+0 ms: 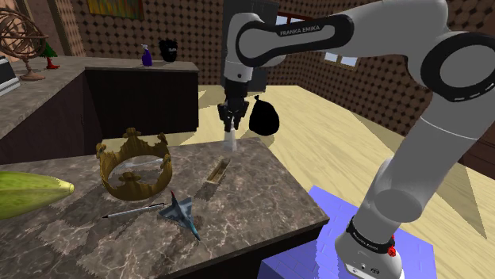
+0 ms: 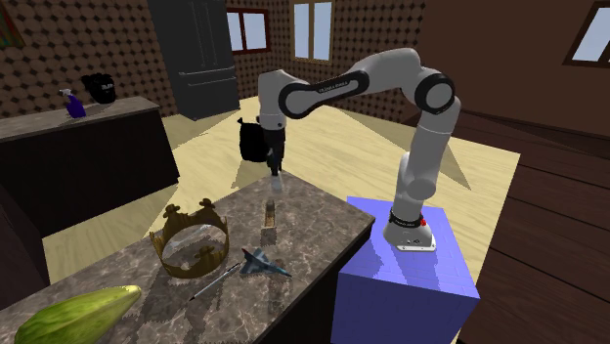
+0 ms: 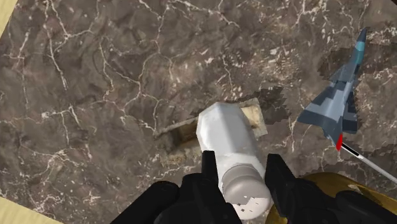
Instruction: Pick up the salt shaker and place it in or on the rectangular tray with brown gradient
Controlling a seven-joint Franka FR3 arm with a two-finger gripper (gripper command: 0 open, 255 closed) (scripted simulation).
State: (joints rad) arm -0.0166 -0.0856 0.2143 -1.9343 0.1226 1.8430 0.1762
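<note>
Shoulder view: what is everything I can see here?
Shaker: one, white, held above the tray.
Tray: one, brown, on the counter.
Counter: one, dark marble, beside the stand.
Crown: one, gold, on the counter.
Jet: one, blue-grey, near the crown.
Pen: one, grey, beside the jet.
Gourd: one, green, shoulder view's left edge.
Bottle: one, purple, far counter.
Stand: one, blue, under the arm.
Arm: one, white, over the counter.
Gripper: one, black, shut on the shaker.
</note>
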